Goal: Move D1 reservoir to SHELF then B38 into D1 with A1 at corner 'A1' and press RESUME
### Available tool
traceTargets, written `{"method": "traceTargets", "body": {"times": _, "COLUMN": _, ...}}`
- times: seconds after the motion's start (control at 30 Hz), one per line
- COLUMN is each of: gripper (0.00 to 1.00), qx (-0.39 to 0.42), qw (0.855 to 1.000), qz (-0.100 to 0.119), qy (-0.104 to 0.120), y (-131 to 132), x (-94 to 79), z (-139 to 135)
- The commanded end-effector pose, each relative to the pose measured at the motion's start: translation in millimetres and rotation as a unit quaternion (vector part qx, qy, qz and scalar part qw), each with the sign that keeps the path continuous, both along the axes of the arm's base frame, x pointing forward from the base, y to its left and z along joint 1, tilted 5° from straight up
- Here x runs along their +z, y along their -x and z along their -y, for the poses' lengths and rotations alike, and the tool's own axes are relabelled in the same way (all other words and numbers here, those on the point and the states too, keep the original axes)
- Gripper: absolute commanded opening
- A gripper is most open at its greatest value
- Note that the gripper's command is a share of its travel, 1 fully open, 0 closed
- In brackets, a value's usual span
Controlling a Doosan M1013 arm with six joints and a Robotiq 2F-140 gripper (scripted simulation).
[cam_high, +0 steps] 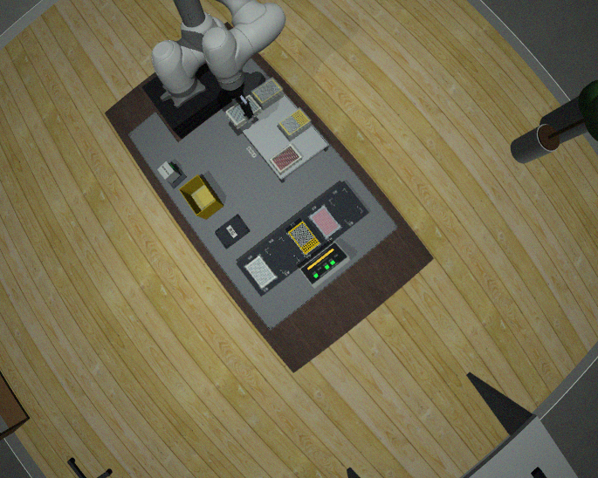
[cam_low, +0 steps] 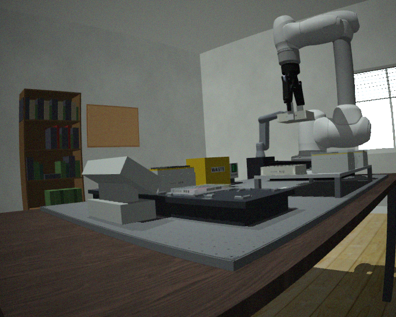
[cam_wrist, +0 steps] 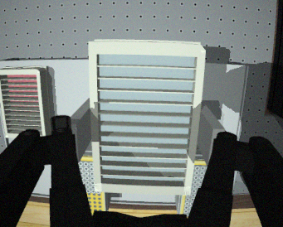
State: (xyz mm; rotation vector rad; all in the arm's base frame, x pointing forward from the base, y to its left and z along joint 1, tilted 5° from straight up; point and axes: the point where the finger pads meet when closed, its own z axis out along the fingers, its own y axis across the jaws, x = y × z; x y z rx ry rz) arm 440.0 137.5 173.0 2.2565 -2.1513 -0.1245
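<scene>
A black two-fingered pincer [cam_low: 292, 108] on a glossy white jointed arm [cam_low: 343, 61] is clenched on the long sides of a cream rectangular twelve-trough reservoir [cam_wrist: 145, 112], holding it level in the air above the near-base end of the pale grey raised shelf [cam_low: 337, 174]. The wrist view looks straight down into the reservoir's narrow parallel troughs, each showing a pale blue-grey surface, with the matte black fingers flanking it on either side. Below it on the shelf sit a yellow-rimmed speckled tip rack [cam_wrist: 93, 194], partly hidden under the carried reservoir, and to the left a white-framed reservoir with red troughs [cam_wrist: 20, 103]. From above, the dark deck block [cam_high: 309, 231] holds a white well plate [cam_high: 260, 270], a yellow-framed tip rack [cam_high: 304, 236] and a pink plate [cam_high: 323, 221], with one end position bare between its brackets. The dotted grey baseplate [cam_low: 204, 238] lies on a dark wood-grain counter [cam_low: 54, 272].
</scene>
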Motion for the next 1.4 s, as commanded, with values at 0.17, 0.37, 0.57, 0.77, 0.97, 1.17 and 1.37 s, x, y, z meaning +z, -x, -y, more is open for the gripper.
{"method": "traceTargets", "body": {"times": 0.17, "gripper": 0.00, "qx": 0.000, "qw": 1.000, "qz": 0.000, "qy": 0.000, "y": -0.8, "x": -0.6, "z": 15.4}}
{"method": "traceTargets", "body": {"times": 0.37, "gripper": 0.00, "qx": 0.000, "qw": 1.000, "qz": 0.000, "qy": 0.000, "y": -1.7, "x": -1.3, "z": 29.4}}
{"method": "traceTargets", "body": {"times": 0.57, "gripper": 0.00, "qx": 0.000, "qw": 1.000, "qz": 0.000, "qy": 0.000, "y": -2.5, "x": -1.9, "z": 43.4}}
{"method": "traceTargets", "body": {"times": 0.77, "gripper": 0.00, "qx": 0.000, "qw": 1.000, "qz": 0.000, "qy": 0.000, "y": -3.1, "x": -2.3, "z": 52.7}}
{"method": "traceTargets", "body": {"times": 0.97, "gripper": 0.00, "qx": 0.000, "qw": 1.000, "qz": 0.000, "qy": 0.000, "y": -3.9, "x": -2.9, "z": 66.6}}
{"method": "traceTargets", "body": {"times": 1.17, "gripper": 0.00, "qx": 0.000, "qw": 1.000, "qz": 0.000, "qy": 0.000, "y": -4.6, "x": -3.4, "z": 78.3}}
{"method": "traceTargets", "body": {"times": 1.37, "gripper": 0.00, "qx": 0.000, "qw": 1.000, "qz": 0.000, "qy": 0.000, "y": -5.3, "x": -3.9, "z": 89.9}}
